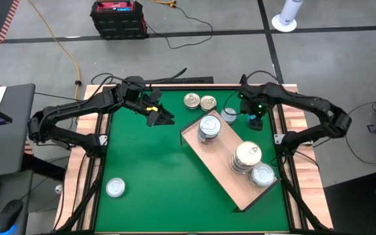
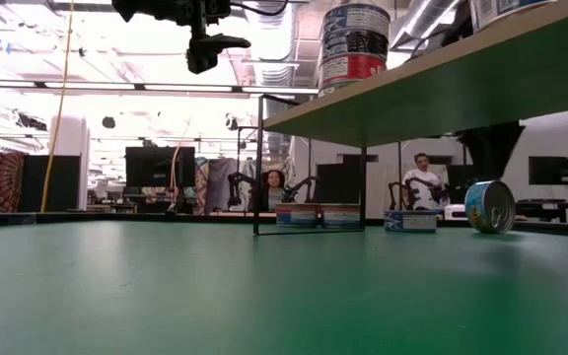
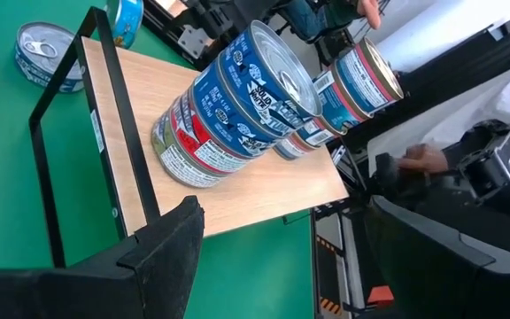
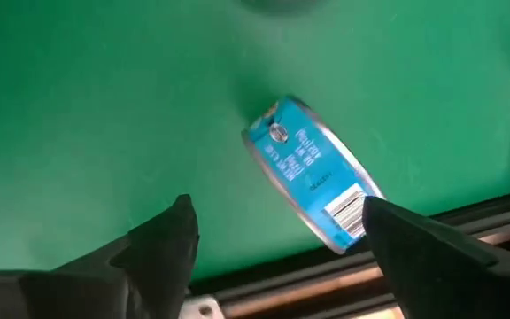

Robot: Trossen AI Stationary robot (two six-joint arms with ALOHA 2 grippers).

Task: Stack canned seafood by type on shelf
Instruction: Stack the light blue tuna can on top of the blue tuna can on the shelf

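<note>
I see the shelf (image 1: pixel 224 179), a light wood board, lying slanted across the right half of the green mat (image 1: pixel 149 176) in the high view. On it stand three piles of tins: a blue-label stack (image 1: pixel 209 127) near its upper left end, a pale-label stack (image 1: pixel 246 157) in the middle, and a silver-lid tin (image 1: pixel 262 175) toward its lower right.

Two gold-lid tins (image 1: pixel 200 102) sit flat on the mat just above the shelf. A single tin (image 1: pixel 115 188) sits alone at the lower left.

My right gripper (image 1: pixel 255 121) hangs at the upper right, its fingers spread wide and holding nothing. Right under it a blue tin (image 4: pixel 312 174) stands on its edge on the mat.

My left gripper (image 1: pixel 158 115) floats above the mat at upper middle, fingers apart and empty, pointing at the shelf.
</note>
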